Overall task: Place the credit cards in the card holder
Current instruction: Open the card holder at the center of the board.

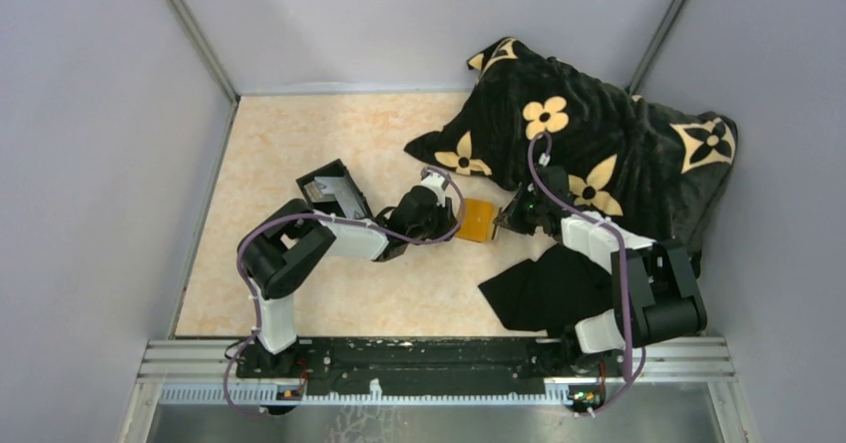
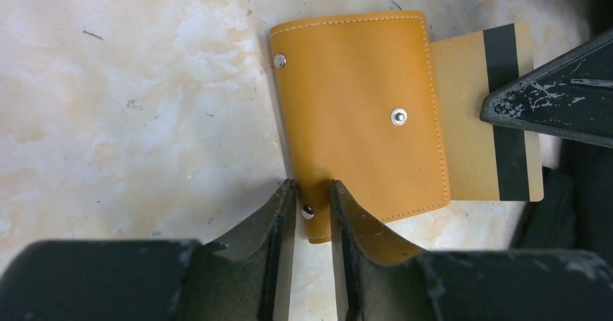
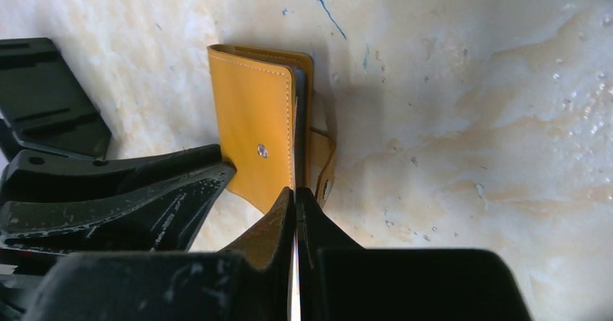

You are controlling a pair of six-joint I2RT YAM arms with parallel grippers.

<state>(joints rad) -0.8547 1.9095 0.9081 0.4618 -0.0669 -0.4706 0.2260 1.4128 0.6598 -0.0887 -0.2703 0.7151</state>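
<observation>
Left gripper [image 2: 312,191] pinches card holder [image 2: 354,111] corner, steadying it; right gripper [image 3: 296,194], pressed together on golden card [image 2: 473,118], slots it in from right.

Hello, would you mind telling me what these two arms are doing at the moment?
The left gripper pinches a lower corner of the orange card holder, steadying it. The right gripper is shut on a golden-tan credit card with a black stripe, held at the holder's open side. The card is partly inside, and a good part of it sticks out, so this card is not yet fully in.
</observation>
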